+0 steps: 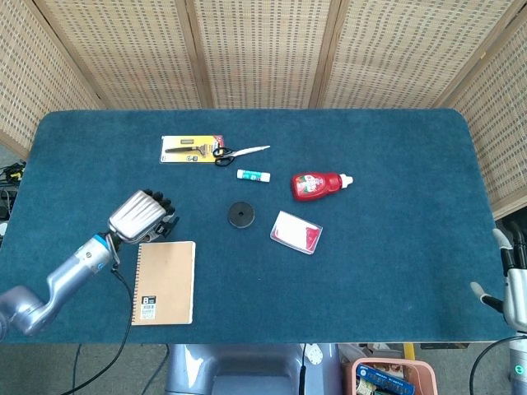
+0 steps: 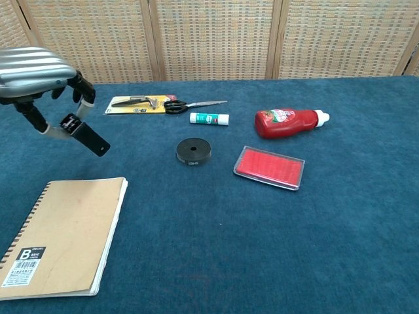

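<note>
On the blue tabletop (image 1: 387,247) a spiral notebook (image 2: 59,235) (marked "B") is seen below the left hand (image 2: 36,69), by which a black stapler (image 2: 84,135) is gripped aloft; a tape roll (image 2: 194,151) lies nearby. The right hand (image 1: 512,284) is visible at the right edge, open and empty.

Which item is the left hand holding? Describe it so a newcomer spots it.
Start at the tan spiral-bound notebook at the near left of the blue felt table. Just above it the silver left hand holds a small black bar-shaped object, slanting downward. It alone is lifted off the cloth.
</note>
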You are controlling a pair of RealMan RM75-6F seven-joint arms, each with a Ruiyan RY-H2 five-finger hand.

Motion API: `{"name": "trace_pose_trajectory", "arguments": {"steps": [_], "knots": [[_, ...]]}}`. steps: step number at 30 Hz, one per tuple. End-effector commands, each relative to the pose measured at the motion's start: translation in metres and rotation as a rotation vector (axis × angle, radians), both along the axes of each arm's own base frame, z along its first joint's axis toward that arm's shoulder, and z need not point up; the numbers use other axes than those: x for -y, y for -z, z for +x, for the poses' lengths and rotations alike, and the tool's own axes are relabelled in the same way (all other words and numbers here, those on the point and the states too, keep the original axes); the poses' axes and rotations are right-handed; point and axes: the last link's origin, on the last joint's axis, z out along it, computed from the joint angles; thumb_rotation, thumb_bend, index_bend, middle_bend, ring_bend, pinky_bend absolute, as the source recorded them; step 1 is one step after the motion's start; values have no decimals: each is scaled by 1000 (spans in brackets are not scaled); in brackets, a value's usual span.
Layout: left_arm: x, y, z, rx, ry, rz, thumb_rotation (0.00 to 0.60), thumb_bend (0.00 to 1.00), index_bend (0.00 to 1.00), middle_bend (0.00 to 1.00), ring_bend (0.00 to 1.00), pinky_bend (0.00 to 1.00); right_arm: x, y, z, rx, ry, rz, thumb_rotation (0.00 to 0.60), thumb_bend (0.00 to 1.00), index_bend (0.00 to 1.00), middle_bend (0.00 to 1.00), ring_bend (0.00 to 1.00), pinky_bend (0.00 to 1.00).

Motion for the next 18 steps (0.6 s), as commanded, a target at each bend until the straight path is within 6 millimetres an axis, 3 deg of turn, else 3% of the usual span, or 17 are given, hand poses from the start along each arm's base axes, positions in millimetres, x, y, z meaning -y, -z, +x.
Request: {"name": "trace_pose_trajectory", "arguments": {"steps": [1,7,18], "knots": [[32,-6,-9,-67,81,4,600,430,662,501,419,525,0,0,0,0,-1,-1,600,0,0,0,0,0],[49,3,-13,-128,135,-30,600,429,662,501,419,525,0,-1,1,3,-4,0,600,0,0,0,0,0],[62,32,-10,-201,202,-98,600,430,658,489,418,519,0,-3,0,0,2,-18,600,0,0,0,0,0]]}}
